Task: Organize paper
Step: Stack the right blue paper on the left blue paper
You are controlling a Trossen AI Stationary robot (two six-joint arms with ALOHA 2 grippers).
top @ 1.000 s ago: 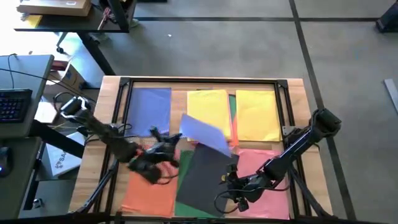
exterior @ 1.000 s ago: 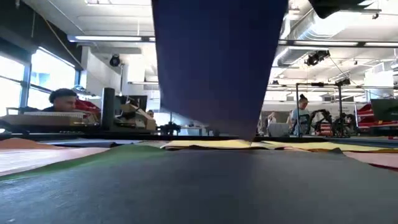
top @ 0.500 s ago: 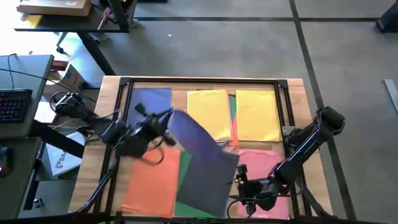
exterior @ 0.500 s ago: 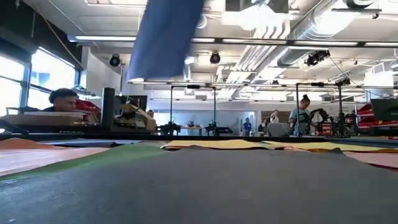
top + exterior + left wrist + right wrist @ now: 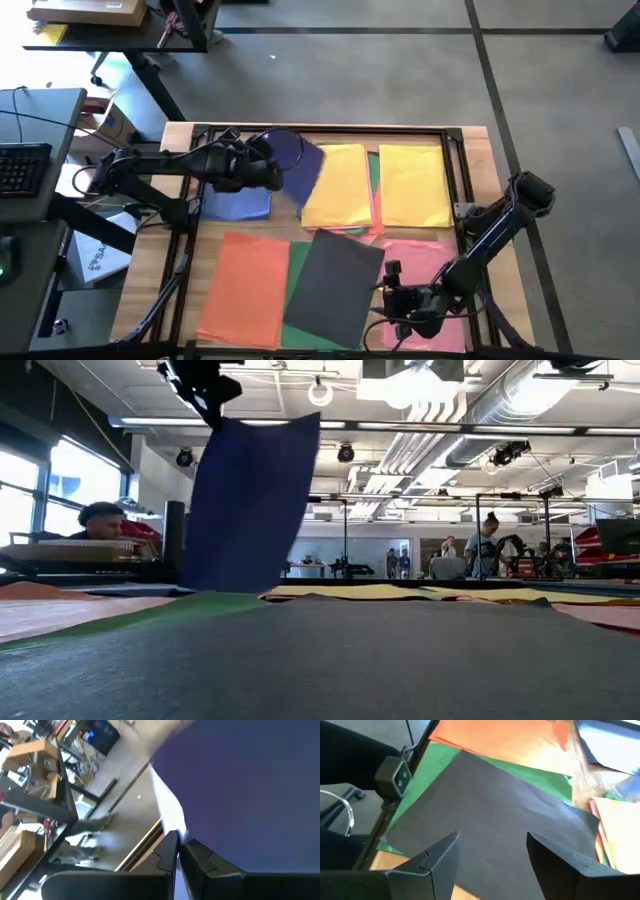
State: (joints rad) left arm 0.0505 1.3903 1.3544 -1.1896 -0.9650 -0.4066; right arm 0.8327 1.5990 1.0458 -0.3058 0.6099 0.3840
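In the high view the left gripper [image 5: 272, 168] is seen at about ten o'clock on the wooden desk [image 5: 480, 160], with a blue sheet [image 5: 296, 170] held up over the blue pile [image 5: 240, 202] and overlapping the edge of the nearer yellow sheet [image 5: 338, 188]. The grip itself is shown only in the left wrist view: the jaws are closed to a narrow slit on the edge of the blue sheet [image 5: 250, 795], which spreads away from the left gripper [image 5: 179, 851]. In the low view the same blue sheet [image 5: 250, 505] is seen hanging from above, its lower edge apparently level with the paper beneath, though contact cannot be judged from this angle.

Half a second ago this sheet was carried lower, near the desk's middle, above the dark grey sheet [image 5: 330, 285]; it has since been moved up toward eleven o'clock, and the dark grey sheet is now fully uncovered.

The right gripper [image 5: 392, 300] is held at about five o'clock, at the edge of the pink sheet [image 5: 425, 258]. In the right wrist view its jaws are seen spread wide and empty, above the dark grey sheet [image 5: 490, 815]. An orange sheet [image 5: 245, 290], a green sheet [image 5: 297, 265] and a second yellow sheet [image 5: 412, 185] are laid flat.
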